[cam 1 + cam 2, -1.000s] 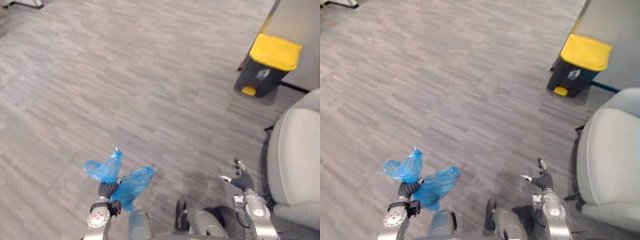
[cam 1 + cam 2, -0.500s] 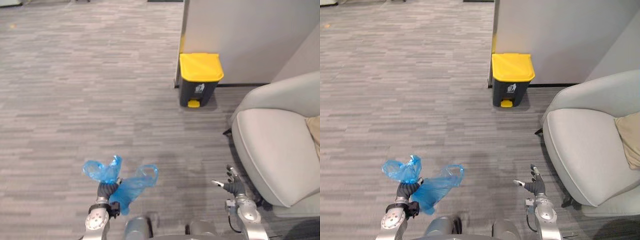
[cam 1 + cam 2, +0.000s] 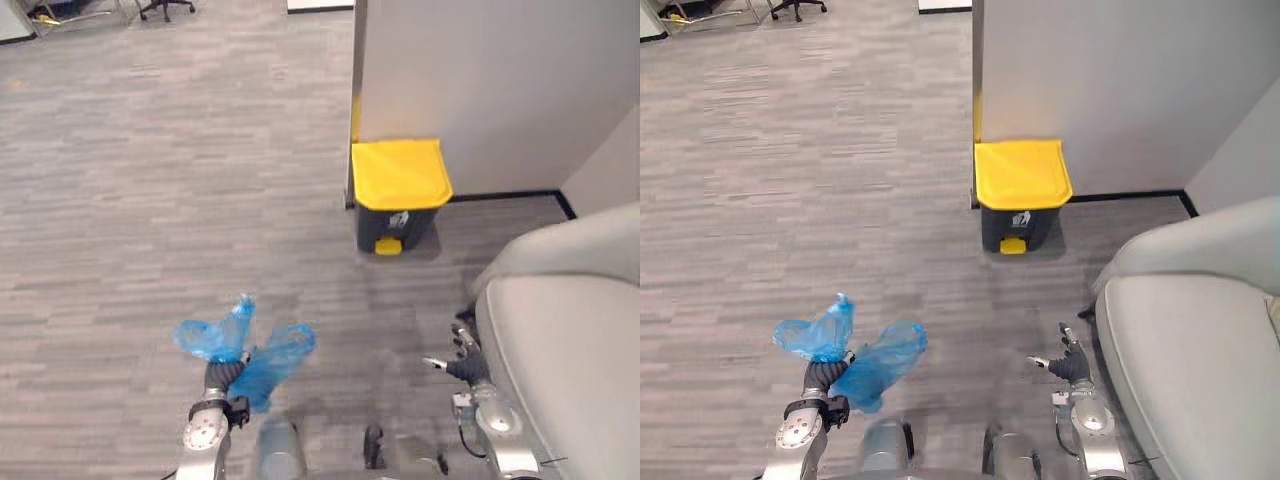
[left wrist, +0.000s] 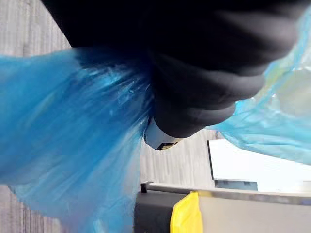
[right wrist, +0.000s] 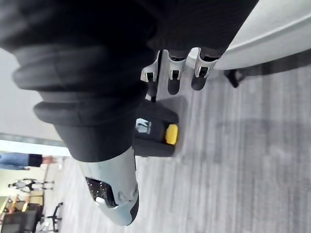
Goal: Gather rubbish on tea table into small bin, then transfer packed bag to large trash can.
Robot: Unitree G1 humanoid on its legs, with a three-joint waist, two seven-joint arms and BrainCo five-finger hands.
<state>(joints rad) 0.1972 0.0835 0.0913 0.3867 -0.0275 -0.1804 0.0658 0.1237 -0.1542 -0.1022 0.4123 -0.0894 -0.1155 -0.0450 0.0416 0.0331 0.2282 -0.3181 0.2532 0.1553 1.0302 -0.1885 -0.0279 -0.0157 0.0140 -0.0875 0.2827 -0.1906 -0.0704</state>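
Left robot hand (image 3: 222, 374) clenched on a crumpled blue plastic bag (image 3: 272, 358), held above the grey floor (image 3: 150, 200).
Right robot hand (image 3: 462, 364) hangs released beside a pale grey armchair (image 3: 570, 350); the dark bin with yellow lid (image 3: 400, 175) stands ahead against the wall (image 3: 500, 80).

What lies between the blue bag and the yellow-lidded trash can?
Only bare grey floor separates the blue bag and the trash can, seen in both eye views.

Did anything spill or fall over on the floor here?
No, nothing looks wrong. The blue bag is bunched in the left hand, off the floor, with nothing spilled under it. The bin stands upright by the wall, its yellow lid shut. The right hand is open and empty.
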